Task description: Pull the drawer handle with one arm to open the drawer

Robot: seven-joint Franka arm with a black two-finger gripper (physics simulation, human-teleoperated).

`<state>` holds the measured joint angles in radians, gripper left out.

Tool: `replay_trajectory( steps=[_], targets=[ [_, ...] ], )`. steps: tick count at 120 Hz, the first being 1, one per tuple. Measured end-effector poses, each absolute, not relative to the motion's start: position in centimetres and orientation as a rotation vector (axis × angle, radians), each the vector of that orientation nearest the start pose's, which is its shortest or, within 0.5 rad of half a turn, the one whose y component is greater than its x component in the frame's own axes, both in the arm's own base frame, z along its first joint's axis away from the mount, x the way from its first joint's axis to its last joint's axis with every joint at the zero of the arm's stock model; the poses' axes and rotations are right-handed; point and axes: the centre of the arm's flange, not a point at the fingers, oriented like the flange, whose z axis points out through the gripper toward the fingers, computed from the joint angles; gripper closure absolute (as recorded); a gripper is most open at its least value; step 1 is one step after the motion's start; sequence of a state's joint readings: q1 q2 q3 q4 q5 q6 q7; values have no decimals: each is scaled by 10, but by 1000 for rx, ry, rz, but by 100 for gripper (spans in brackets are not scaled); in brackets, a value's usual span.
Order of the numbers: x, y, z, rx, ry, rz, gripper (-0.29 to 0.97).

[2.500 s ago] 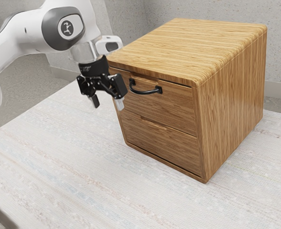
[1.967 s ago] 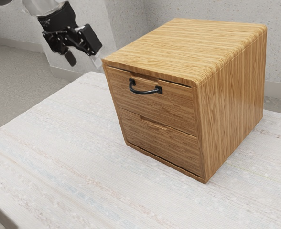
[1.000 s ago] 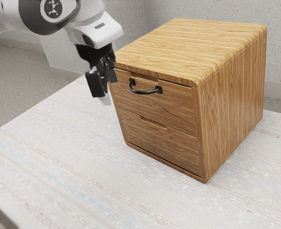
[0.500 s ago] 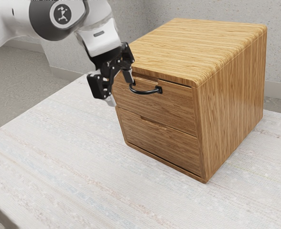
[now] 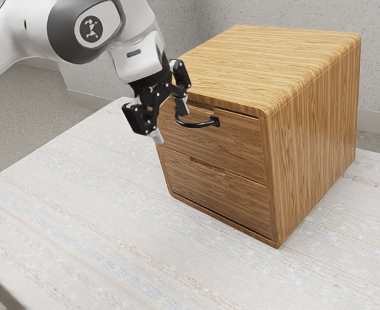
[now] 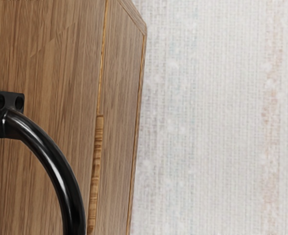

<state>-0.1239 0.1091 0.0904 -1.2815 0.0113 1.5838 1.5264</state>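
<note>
gripper (image 5: 170, 123) hangs at the front of the wooden cabinet (image 5: 306, 129), at the end of the black drawer handle (image 5: 200, 123) that lies toward the exterior view's left. its 2 fingers stand wide apart, 1 just above that end of the bar and 1 lower and further out, so the bar's end lies roughly between them. neither pad can be seen pressing on it (i read the hand as spread, not clamped). from the wrist view, the handle's curved end and its mounting block (image 6: 6, 103) with 2 small holes sit just under the hand, against the face of the top drawer (image 6: 41, 58), with the pale table (image 6: 217, 122) beyond the cabinet's corner.

the handle belongs to the upper of 2 drawers, and the lower drawer (image 5: 222, 187) sits beneath it. the top drawer's face looks flush with the cabinet front, with no gap along its edges, so by my judgement none of the opening is done. the approach seems about complete. what is left is to close on the bar and draw it straight out from the cabinet face. a grip so near the curved end may slip off.
</note>
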Motion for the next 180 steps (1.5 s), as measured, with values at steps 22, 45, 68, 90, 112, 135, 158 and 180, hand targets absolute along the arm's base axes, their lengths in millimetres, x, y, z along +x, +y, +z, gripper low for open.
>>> replay_trajectory(
  steps=[22, 45, 68, 90, 112, 135, 158, 180],
  targets=[
    [587, -23, 699, -2082, 2132, -193, 22],
    [591, -24, 693, -2047, 2156, -193, 27],
    [593, -23, 687, -2028, 2174, -188, 29],
    [594, -23, 685, -2013, 2184, -190, 33],
    [594, -23, 685, -2005, 2188, -196, 42],
    [594, -23, 686, -2002, 2189, -201, 54],
    [584, -22, 689, -2009, 2194, -202, 61],
    [564, -19, 689, -2027, 2204, -196, 63]
  ],
)
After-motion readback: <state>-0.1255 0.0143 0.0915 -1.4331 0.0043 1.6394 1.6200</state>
